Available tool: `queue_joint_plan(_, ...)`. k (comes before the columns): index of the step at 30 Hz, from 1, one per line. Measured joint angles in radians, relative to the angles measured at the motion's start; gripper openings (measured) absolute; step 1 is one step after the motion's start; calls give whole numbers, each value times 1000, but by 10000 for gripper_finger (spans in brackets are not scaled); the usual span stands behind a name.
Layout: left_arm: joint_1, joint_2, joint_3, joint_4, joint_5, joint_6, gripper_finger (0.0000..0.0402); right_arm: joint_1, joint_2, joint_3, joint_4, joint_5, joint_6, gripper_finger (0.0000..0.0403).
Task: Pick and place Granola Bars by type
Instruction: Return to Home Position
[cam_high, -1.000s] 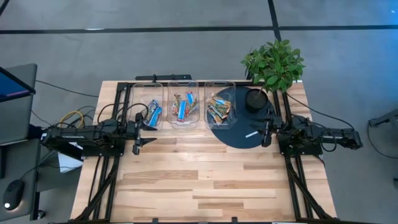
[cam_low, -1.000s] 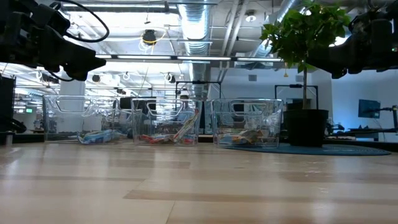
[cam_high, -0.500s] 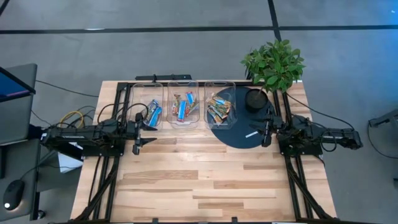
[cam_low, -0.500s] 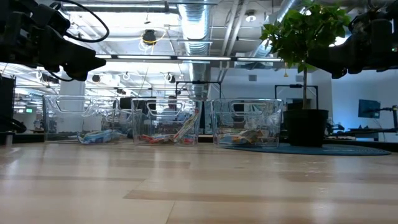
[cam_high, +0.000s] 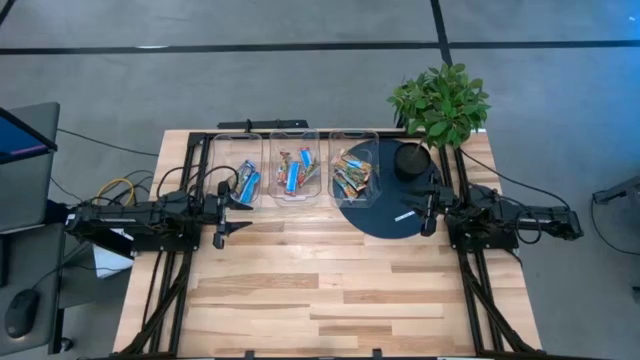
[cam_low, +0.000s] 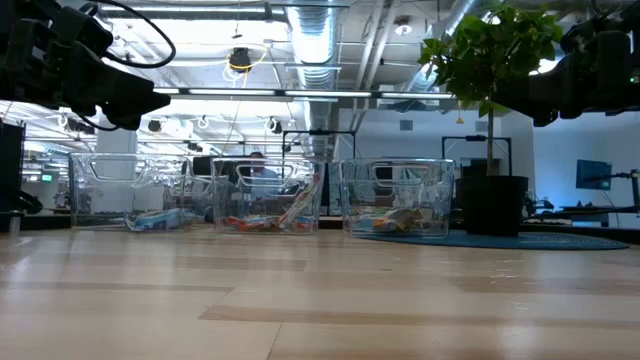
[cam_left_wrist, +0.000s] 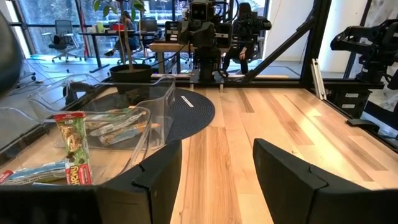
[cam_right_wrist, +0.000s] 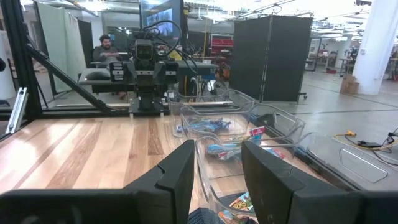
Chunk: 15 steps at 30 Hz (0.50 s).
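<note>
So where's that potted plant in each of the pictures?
High view: potted plant at the top right corner of the table.
Low view: at the right, beside the clear bins.
Left wrist view: its pot stands beyond the bins.
Right wrist view: not in it.
Shared landmark: the dark round mat under its pot.

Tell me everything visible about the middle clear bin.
The middle bin is a clear, plastic-looking, open-topped box with rounded corners, standing upright on the wooden table between the left bin and the right bin, toward the back edge. Granola bars, blue and orange-red among them, lie loose on its floor; one leans against a wall.
</note>
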Motion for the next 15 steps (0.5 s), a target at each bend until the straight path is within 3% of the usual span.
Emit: queue_joint_plan(15, 0, 0, 0, 0, 0, 0, 194, 0, 0, 0, 0, 0, 0, 127)
